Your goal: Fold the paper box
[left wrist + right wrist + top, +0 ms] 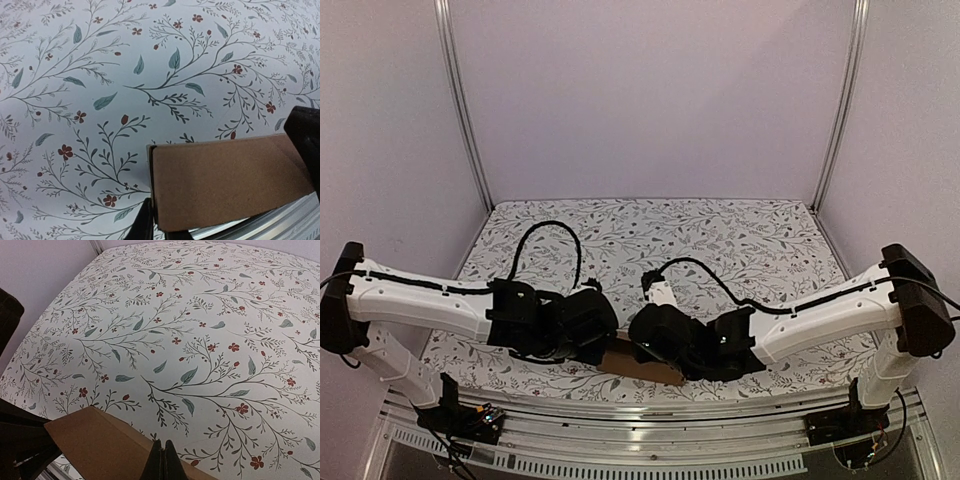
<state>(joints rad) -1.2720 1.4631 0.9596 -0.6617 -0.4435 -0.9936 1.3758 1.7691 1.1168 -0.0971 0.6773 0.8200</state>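
The paper box (642,364) is plain brown cardboard, formed into an oblong, at the table's near edge between both grippers. In the left wrist view the box (230,182) fills the lower right. My left gripper (162,231) has one finger (142,222) against the box's left end and the other under it, slightly open at that end. In the right wrist view the box (100,450) lies at the bottom left. My right gripper (164,445) is shut, fingers pressed together, with its tips at the box's far edge. In the top view the left gripper (592,335) and right gripper (648,345) sit over the box and hide most of it.
A floral tablecloth (650,240) covers the table. A metal rail (620,420) runs along the near edge, right beside the box (280,220). Upright frame posts (465,110) and pale walls stand at the back. The right arm's dark body (306,135) is close to the box's right end.
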